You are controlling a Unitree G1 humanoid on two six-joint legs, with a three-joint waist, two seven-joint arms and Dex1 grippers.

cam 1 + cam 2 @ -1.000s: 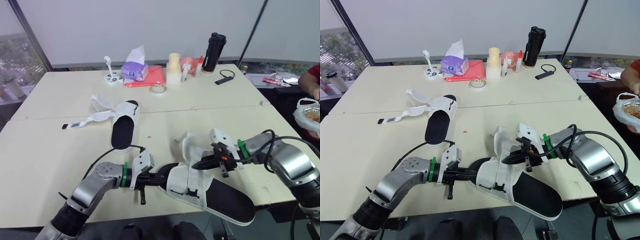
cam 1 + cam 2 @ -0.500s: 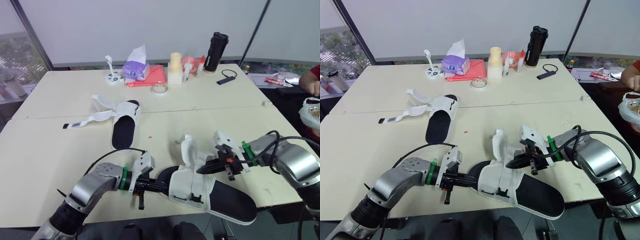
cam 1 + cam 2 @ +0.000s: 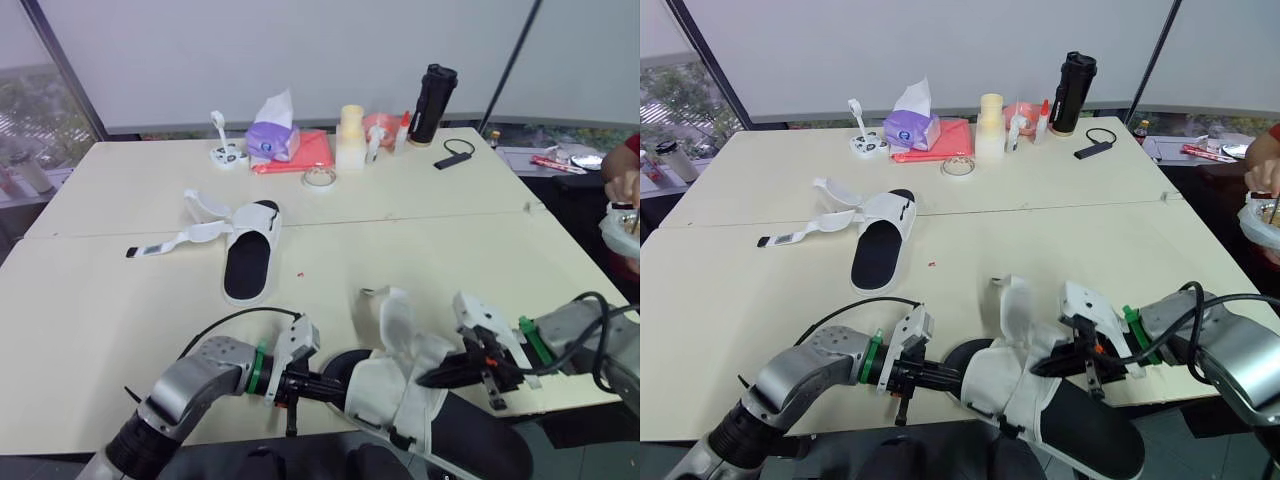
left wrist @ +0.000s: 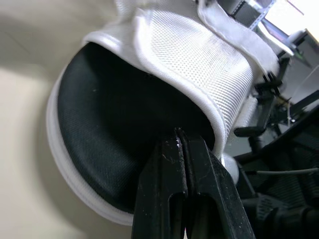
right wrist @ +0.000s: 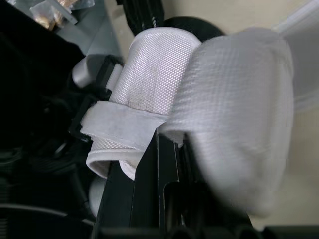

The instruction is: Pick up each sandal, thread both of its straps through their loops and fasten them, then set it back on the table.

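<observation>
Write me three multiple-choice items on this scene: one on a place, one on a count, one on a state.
1. Where does the black bottle stand?
A. At the far edge of the table
B. At the near edge
C. On the floor

2. How many sandals show?
A. One
B. Two
C. Three

3. The straps of the lying sandal are:
A. fastened
B. missing
C. loose

1 A: it stands at the back.
2 B: the left gripper and right gripper grip the held sandal, and another lies flat.
3 C: they trail open sideways.

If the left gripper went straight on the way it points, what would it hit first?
The sandal it holds: the left gripper sits under its white upper, so probably that mesh.
</observation>
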